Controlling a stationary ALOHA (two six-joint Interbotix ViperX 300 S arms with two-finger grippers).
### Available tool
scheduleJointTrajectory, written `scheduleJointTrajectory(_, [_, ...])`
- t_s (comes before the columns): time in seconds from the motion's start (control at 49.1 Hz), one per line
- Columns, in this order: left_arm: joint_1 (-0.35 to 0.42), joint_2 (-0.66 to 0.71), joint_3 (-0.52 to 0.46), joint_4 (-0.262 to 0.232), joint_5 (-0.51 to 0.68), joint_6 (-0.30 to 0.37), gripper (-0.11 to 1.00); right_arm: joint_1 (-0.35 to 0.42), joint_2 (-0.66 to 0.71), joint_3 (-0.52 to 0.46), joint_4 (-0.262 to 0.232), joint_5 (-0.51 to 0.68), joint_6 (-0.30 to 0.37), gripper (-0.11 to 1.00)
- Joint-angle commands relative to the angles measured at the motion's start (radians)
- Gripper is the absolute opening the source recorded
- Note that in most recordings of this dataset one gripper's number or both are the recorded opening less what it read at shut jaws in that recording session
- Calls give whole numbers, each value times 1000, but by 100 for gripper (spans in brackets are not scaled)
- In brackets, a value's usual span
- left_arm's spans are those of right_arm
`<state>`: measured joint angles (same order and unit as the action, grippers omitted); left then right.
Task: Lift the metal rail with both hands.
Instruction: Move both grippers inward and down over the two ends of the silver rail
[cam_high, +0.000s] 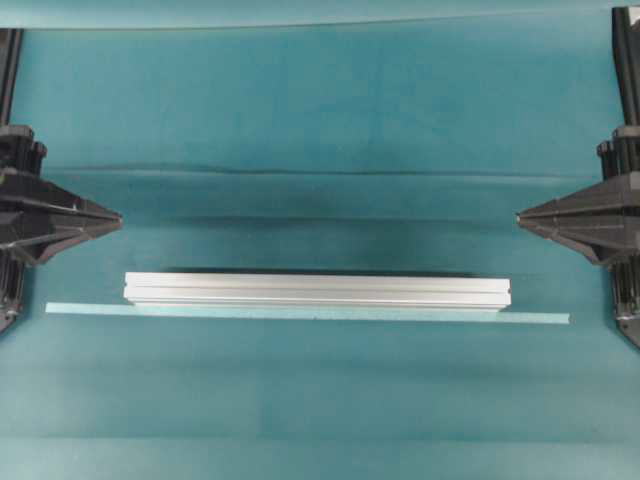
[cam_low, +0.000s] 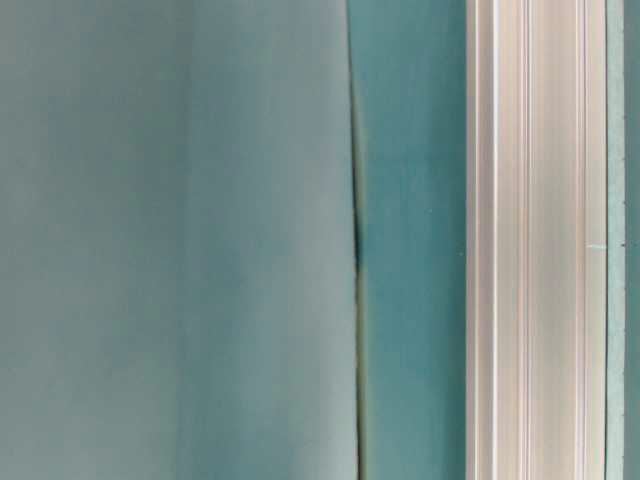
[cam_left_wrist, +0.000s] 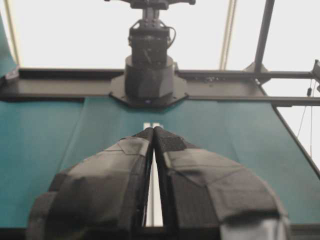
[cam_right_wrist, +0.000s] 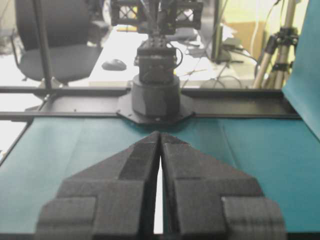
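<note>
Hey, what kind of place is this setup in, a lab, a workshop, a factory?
Most likely a robotics lab or office. The right wrist view shows an office chair, a desk with a computer mouse and a tripod behind the teal-covered table, which sits in a black frame.

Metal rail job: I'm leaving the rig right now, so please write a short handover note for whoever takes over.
Left gripper: shut, empty, at the left table edge.
Right gripper: shut, empty, at the right edge.
The long silver-grey grooved aluminium rail lies flat on the teal cloth, between the two arms and nearer the camera than their tips, alongside a thin pale blue-green strip.
Done: nothing; rail untouched.
Left: open both grippers, grasp the rail's ends, lift together.
</note>
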<state>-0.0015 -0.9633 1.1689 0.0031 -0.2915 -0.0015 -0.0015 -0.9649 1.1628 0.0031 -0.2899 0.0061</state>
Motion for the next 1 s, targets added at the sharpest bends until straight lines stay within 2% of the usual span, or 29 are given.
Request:
scheduleJointTrajectory(0.0, [17, 29, -35, 8, 34, -31, 14, -8, 17, -2, 3, -6, 6, 10])
scheduleJointTrajectory(0.041, [20, 35, -54, 8, 69, -44, 15, -6, 23, -5, 31, 6, 12, 12])
scheduleJointTrajectory(0.081, [23, 38, -69, 9, 109, -54, 11, -5, 29, -6, 61, 21, 25, 14])
scheduleJointTrajectory(0.163, [21, 46, -95, 12, 184, -58, 2, -8, 41, -20, 94, 64, 57, 5])
scheduleJointTrajectory(0.346, [18, 87, -147, 12, 331, -94, -1, -18, 97, -71, 94, 190, 101, 2])
scheduleJointTrajectory(0.468, [15, 144, -196, 12, 408, -127, -1, -25, 178, -152, 94, 327, 120, 2])
scheduleJointTrajectory(0.794, [-2, 337, -336, 15, 558, -147, -1, -9, 433, -351, 94, 687, 169, 2])
scheduleJointTrajectory(0.977, [-8, 414, -394, 15, 649, -144, -1, -6, 561, -437, 94, 815, 166, 2])
